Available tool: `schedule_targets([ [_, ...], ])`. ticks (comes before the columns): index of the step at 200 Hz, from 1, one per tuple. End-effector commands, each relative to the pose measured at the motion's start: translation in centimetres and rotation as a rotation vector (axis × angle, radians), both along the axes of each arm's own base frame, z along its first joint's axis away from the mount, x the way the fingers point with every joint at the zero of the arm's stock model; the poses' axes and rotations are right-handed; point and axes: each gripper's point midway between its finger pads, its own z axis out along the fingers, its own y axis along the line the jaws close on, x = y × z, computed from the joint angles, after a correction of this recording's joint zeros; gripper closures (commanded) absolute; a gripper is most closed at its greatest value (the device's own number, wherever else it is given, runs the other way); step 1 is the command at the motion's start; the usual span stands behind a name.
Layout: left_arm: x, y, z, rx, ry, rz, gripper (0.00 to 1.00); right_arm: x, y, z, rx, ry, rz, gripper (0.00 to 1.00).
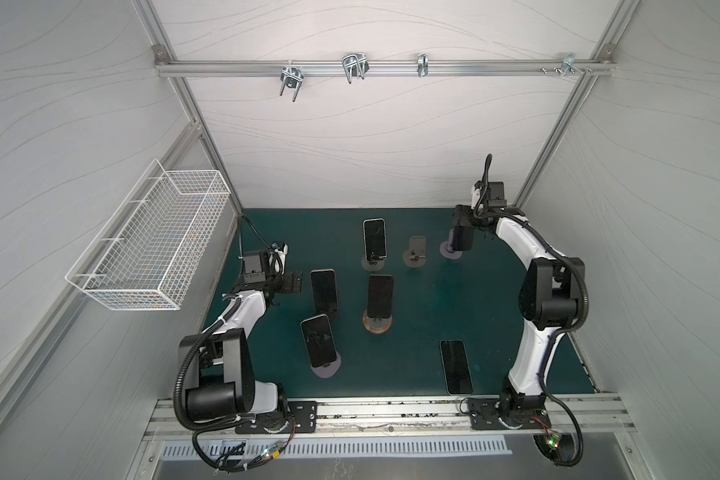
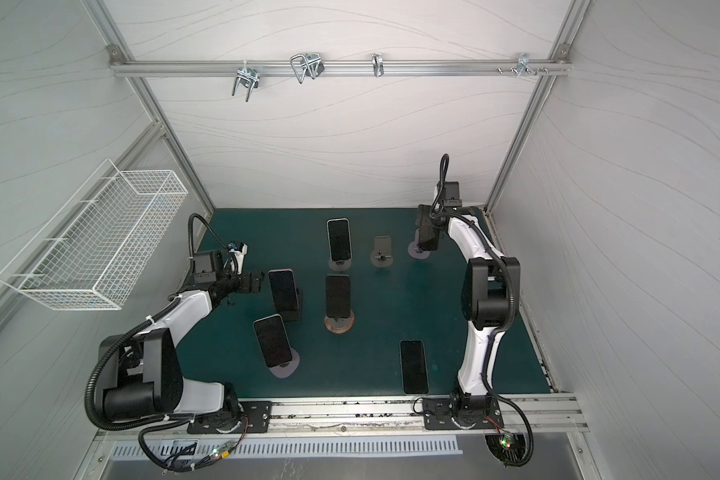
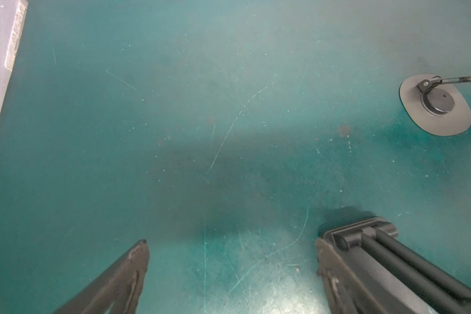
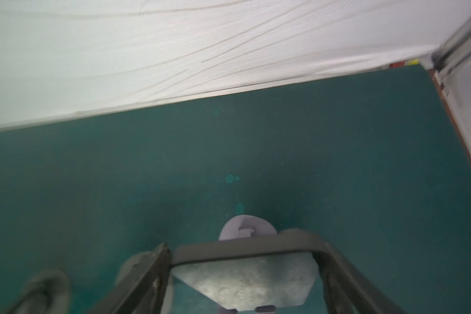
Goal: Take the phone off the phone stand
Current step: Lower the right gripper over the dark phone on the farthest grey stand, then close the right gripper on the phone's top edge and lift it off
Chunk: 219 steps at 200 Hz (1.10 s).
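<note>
At back right, the right end effector (image 4: 242, 243) clamps the phone (image 4: 245, 280).

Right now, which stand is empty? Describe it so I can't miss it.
On the green mat, follow the back row. Between the rear phone and the right gripper is the empty stand: a grey plate on a round base, the only stand without a phone.
</note>
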Motion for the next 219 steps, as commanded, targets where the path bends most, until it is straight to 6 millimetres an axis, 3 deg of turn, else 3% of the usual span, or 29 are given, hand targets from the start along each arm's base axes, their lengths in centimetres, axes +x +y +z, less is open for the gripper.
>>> schedule_targets([
  [1, 0.9, 0.1, 1.1, 0.009, -0.036, -0.012, 0.03, 0.3, 1.3, -0.7, 0.037, 0.004, 0.014, 0.28],
  [53, 0.8, 0.1, 1.2, 0.009, -0.039, -0.012, 0.04, 0.2, 0.5, -0.4, -0.077, -0.007, -0.041, 0.25],
  [99, 0.8, 0.1, 1.2, 0.009, -0.040, -0.013, 0.04, 0.1, 1.3, -0.4, -0.096, -0.003, -0.024, 0.21],
  [219, 0.8, 0.0, 1.2, 0.009, -0.040, -0.016, 0.04, 0.2, 1.6, -2.0, -0.135, 0.035, -0.045, 0.18],
])
